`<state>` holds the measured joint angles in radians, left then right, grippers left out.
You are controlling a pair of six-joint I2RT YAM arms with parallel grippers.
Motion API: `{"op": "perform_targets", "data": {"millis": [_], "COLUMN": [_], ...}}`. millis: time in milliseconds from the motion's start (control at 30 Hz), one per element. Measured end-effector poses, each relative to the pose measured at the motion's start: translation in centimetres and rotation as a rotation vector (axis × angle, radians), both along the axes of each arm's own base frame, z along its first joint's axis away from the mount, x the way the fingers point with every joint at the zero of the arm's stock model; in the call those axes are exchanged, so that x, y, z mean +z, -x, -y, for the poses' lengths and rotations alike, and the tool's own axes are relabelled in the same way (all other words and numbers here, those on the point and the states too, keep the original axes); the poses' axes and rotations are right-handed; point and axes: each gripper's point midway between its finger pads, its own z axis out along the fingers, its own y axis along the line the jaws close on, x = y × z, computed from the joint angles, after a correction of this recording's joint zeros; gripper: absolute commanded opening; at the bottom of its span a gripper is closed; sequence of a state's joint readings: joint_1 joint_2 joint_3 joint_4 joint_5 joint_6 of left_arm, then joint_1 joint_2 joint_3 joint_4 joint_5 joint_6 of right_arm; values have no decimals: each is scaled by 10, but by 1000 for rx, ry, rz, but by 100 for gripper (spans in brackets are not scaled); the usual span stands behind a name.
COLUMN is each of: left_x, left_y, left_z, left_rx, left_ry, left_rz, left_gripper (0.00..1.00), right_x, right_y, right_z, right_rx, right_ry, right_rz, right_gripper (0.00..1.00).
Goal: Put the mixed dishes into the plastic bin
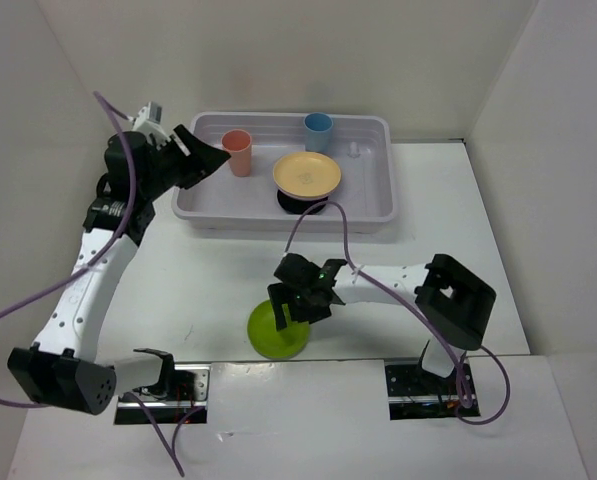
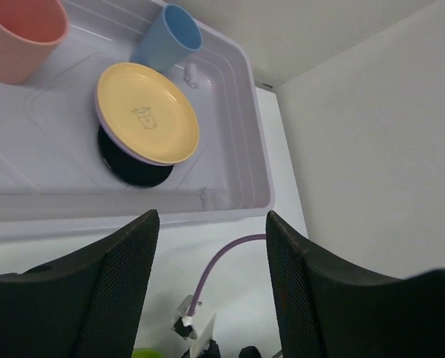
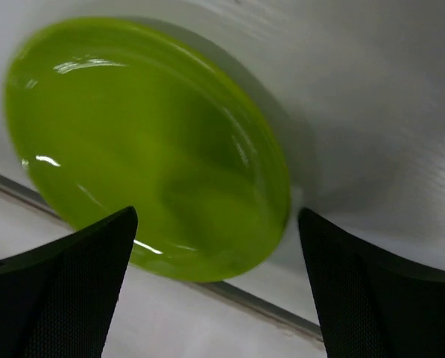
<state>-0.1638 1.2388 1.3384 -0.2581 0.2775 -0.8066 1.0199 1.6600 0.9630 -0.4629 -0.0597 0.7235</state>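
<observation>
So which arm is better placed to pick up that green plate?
Right. The right tool hovers open just over the green plate; the left tool is far off beside the bin.

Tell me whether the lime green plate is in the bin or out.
Out. The lime green plate lies on the table by its near edge, apart from the plastic bin.

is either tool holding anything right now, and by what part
Nothing is held. The left tool stands open and empty; the right tool is open over the lime green plate, not gripping it.
</observation>
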Motion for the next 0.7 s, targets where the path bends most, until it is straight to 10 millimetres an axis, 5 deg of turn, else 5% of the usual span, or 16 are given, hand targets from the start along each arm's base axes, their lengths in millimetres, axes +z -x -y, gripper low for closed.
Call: {"op": "perform_targets", "data": {"millis": [100, 200, 233, 333, 700], "left_x": [5, 8, 8, 8, 2], "left_y": [11, 19, 20, 21, 23], "left_z": [-19, -33, -36, -40, -44], "left_rx": [29, 52, 56, 53, 31], "left_ry": [-10, -10, -9, -5, 4], "left_rz": [21, 30, 32, 32, 13], "left_gripper": [67, 68, 68, 68, 68], "right_x": [0, -6, -7, -12, 1], "right_y": [-2, -3, -5, -1, -5], "right_z": [-11, -16, -18, -22, -37], "right_rx": [1, -3, -5, -9, -13], "right_ry": [-8, -6, -9, -8, -62], "right_rz": [20, 22, 26, 11, 18], "right_gripper": [83, 48, 27, 3, 0]}}
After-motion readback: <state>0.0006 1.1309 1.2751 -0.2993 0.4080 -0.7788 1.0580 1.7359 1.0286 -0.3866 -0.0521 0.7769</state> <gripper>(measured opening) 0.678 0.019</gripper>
